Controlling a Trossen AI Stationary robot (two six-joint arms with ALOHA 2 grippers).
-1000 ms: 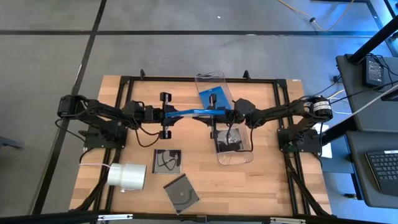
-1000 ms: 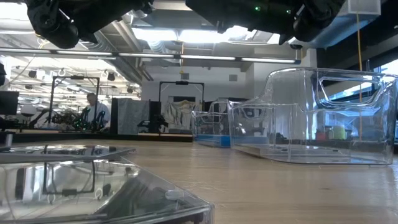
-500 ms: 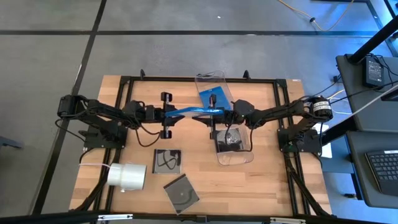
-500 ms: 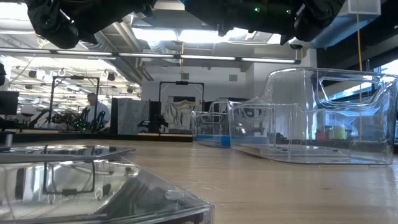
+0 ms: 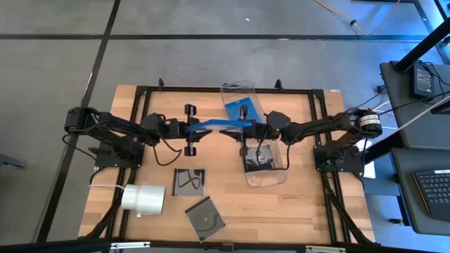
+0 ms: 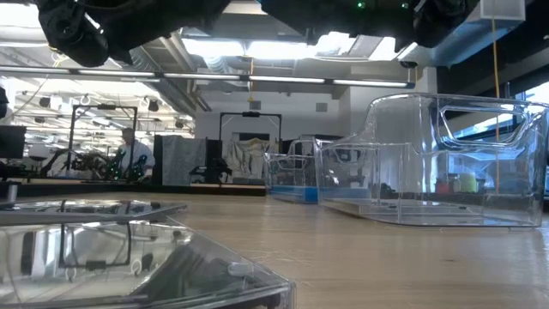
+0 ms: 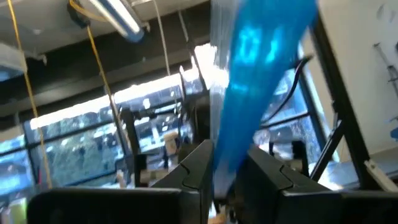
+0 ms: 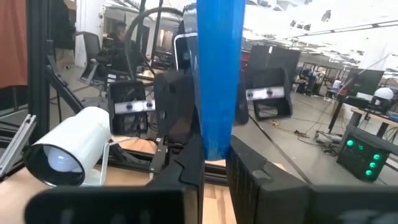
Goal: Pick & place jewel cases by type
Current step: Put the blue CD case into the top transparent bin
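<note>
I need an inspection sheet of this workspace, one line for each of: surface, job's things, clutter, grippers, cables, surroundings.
Surface: wooden table in a black frame.
Job's things: blue jewel case held in the air between both arms; another blue one in the far clear bin; a dark one in the near clear bin; two dark jewel cases flat on the table.
Clutter: white lamp lying on its side.
Grippers: left gripper and right gripper each shut on an end of the blue jewel case.
Cables: white cable by the lamp; more on the floor beyond the table.
Surroundings: grey floor; a person far off.
</note>
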